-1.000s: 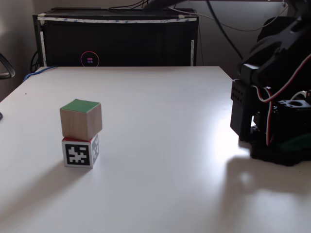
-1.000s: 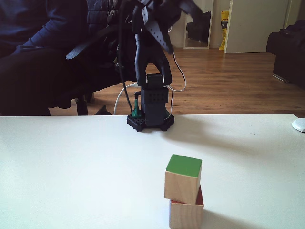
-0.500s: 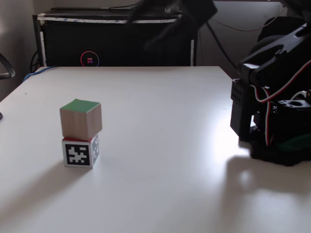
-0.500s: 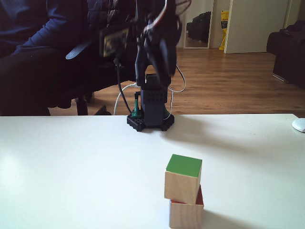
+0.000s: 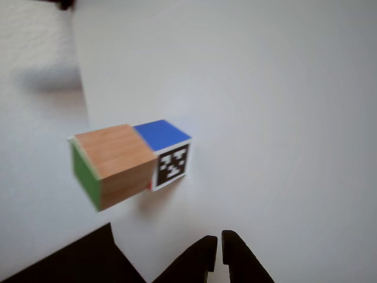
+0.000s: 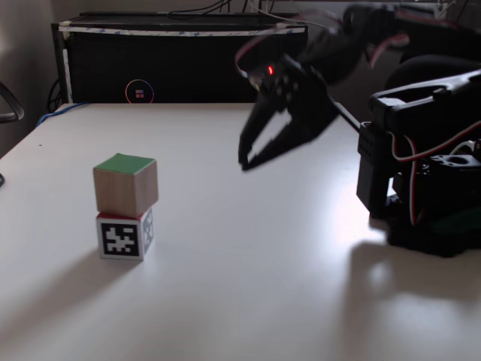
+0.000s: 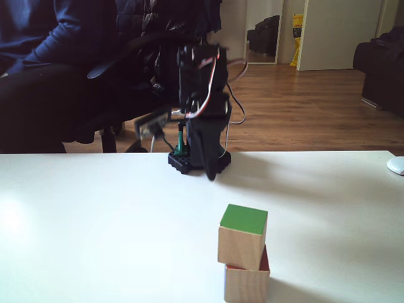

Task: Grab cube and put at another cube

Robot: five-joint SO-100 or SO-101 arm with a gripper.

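The cube (image 6: 125,184), light wood with a green top, rests slightly askew on top of another cube (image 6: 124,235), whose black-and-white marker face looks toward the camera. In a fixed view the same stack shows the cube (image 7: 242,237) over another cube (image 7: 246,284) with a red edge. The other view lies on its side: the cube (image 5: 112,165) sits against another cube (image 5: 168,150) with its blue and marker faces showing. My gripper (image 6: 244,162) hangs in the air to the right of the stack, well clear of it, fingers together and holding nothing. Its tips (image 5: 217,250) nearly touch.
The arm's black base (image 6: 432,210) stands at the right of the white table (image 6: 248,286). A black cabinet (image 6: 180,68) runs along the far edge. A seated person in dark clothes (image 7: 44,69) is behind the base (image 7: 199,161). A white mouse (image 7: 396,165) lies at the right edge.
The arm has come down from high up toward the table. The two cubes have not moved.
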